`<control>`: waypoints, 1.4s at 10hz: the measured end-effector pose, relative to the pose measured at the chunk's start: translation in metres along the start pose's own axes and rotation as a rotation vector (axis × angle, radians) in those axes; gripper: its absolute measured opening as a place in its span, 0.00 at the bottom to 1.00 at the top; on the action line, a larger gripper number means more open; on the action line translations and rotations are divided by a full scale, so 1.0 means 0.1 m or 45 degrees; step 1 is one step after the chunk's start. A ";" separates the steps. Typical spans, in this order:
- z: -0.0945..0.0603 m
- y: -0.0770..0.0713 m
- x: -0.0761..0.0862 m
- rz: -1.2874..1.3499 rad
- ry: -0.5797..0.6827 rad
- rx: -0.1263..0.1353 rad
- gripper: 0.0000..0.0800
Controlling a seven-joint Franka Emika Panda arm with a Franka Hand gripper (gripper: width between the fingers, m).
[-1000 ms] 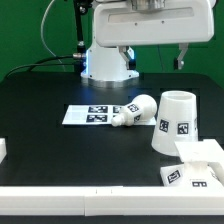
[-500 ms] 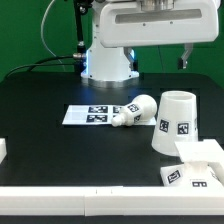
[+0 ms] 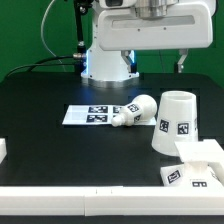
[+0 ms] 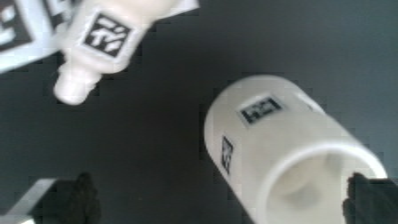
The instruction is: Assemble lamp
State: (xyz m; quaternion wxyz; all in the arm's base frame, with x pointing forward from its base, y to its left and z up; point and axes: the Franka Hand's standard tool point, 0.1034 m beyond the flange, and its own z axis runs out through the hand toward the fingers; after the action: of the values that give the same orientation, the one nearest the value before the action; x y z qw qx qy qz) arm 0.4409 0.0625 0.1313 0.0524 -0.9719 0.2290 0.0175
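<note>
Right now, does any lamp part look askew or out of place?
The bulb lies tipped on its side, with its neck at the edge of the marker board. Nothing looks broken or spilled.

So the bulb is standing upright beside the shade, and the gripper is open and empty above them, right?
No: the bulb lies on its side, not upright, as the exterior view shows. It is beside the shade, and the gripper is open and empty above them.
</note>
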 end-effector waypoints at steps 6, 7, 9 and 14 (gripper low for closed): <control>0.15 0.36 -0.18 0.411 0.035 0.001 0.87; 0.25 0.45 -0.28 0.445 0.059 -0.002 0.87; 0.39 0.39 -0.40 0.517 0.086 -0.006 0.87; 0.55 0.42 -0.53 0.484 0.057 -0.047 0.87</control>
State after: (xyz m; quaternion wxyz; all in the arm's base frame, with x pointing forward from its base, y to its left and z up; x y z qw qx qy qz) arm 0.3744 0.0542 0.0762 0.0251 -0.9120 0.4094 0.0096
